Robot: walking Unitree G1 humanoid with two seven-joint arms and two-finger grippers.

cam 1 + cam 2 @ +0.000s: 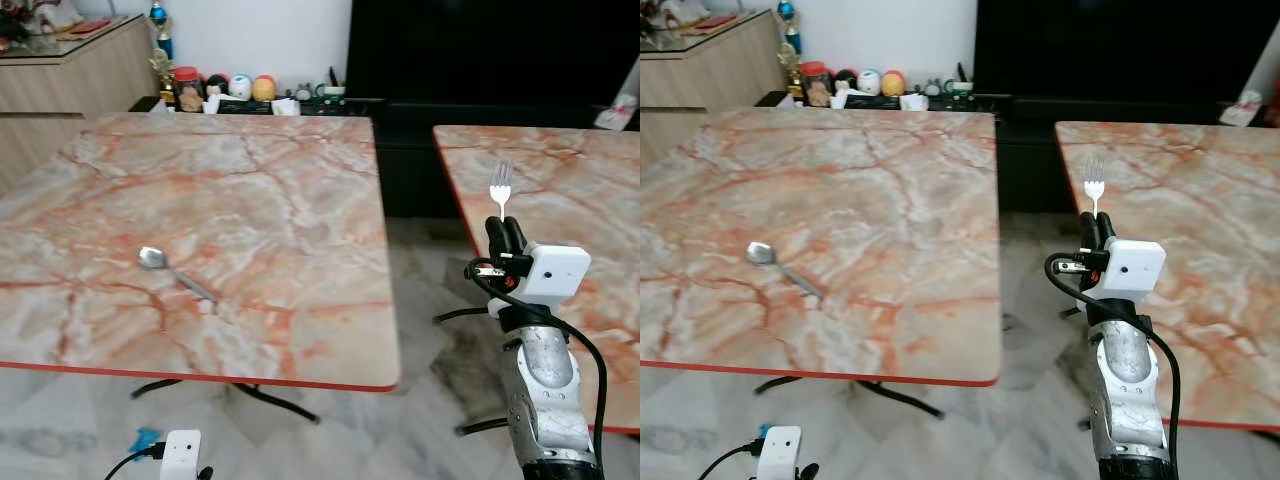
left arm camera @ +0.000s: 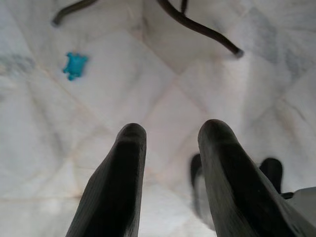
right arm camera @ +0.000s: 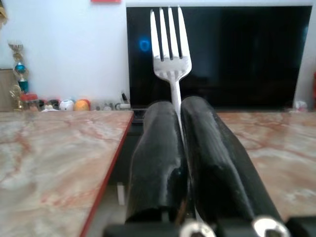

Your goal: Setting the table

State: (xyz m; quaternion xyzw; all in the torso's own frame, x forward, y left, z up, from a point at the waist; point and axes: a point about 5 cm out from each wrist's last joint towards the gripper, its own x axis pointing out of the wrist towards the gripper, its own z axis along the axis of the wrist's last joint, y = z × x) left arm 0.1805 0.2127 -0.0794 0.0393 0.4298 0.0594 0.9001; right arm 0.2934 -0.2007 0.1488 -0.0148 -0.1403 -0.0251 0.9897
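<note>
While the fork is clamped upright in the right gripper at 3 o'clock, a spoon is seen on the left surface; left gripper hangs parted over the floor.

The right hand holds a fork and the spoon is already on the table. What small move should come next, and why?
Probably swing the right hand left over the left table. It is shut on the upright fork above the gap between tables, while the spoon already lies on that table.

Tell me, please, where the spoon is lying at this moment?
In the left eye view the spoon lies on the left marble table, towards its near edge on the robot's left, far from the fork held upright in the right gripper.
</note>
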